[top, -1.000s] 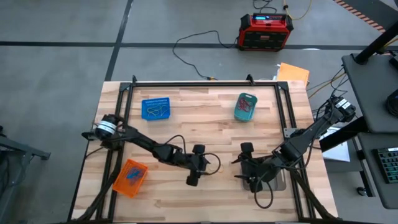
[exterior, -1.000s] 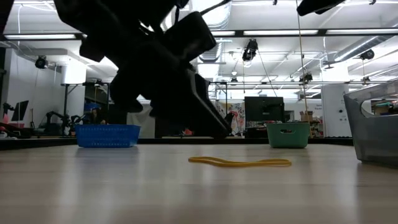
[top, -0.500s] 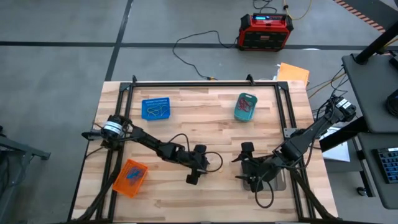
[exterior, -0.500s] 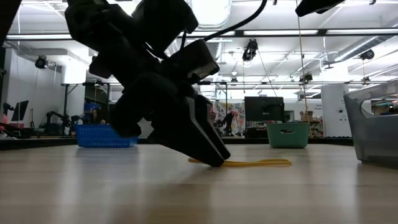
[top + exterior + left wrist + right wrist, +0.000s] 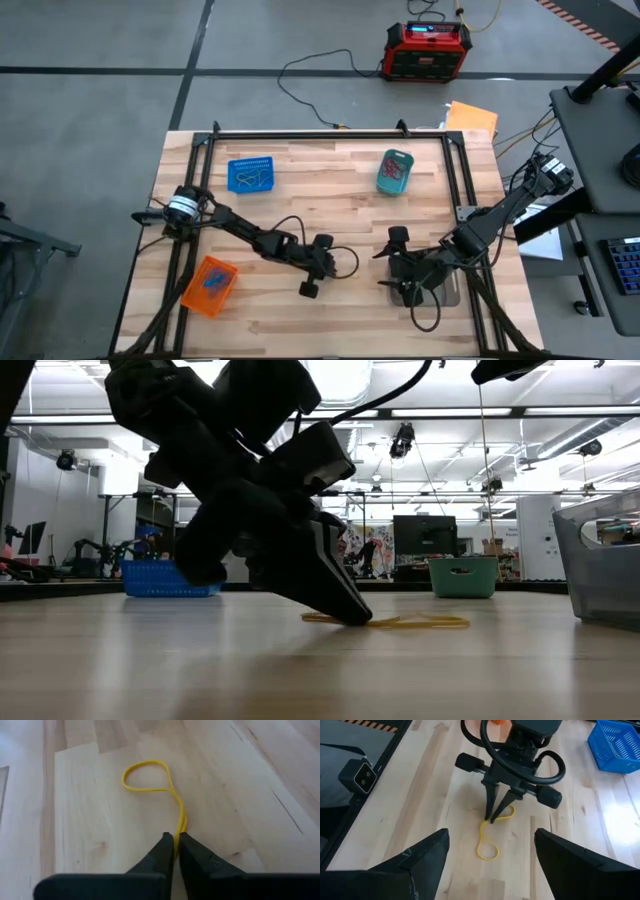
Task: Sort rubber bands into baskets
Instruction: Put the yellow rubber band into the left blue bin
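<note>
A yellow rubber band [image 5: 145, 774] lies flat on the wooden table between my two grippers, and it also shows in the low view [image 5: 430, 622]. My left gripper [image 5: 174, 842] stands at mid-table [image 5: 328, 266], tipped down onto the band and shut on it. My right gripper [image 5: 490, 832] faces it from the table's right with its fingers wide open and nothing between them. The blue basket [image 5: 250, 174] and the teal basket [image 5: 394, 171] stand at the far side. The orange basket [image 5: 209, 285] is at the near left, and the grey basket [image 5: 605, 575] is at the right. My left gripper pinches the band's drawn-together middle [image 5: 180, 826] between its two fingertips, where two strands run side by side. The fingers [image 5: 335, 595] slant down from the table's left and lie along the band. The band rests slack on the table, one loop end [image 5: 488, 851] toward my right gripper.
A black cable loops by my left wrist [image 5: 345, 262]. The table's black frame [image 5: 300, 133] runs along its edges. Bare wood lies between the far baskets and in front of both grippers. A red-and-black box [image 5: 428, 50] stands on the floor beyond the table.
My left gripper has come down onto the table, tipping its fingers onto the yellow band's middle, and has then shut on it. The band stays on the table, and its held middle is now drawn together.
</note>
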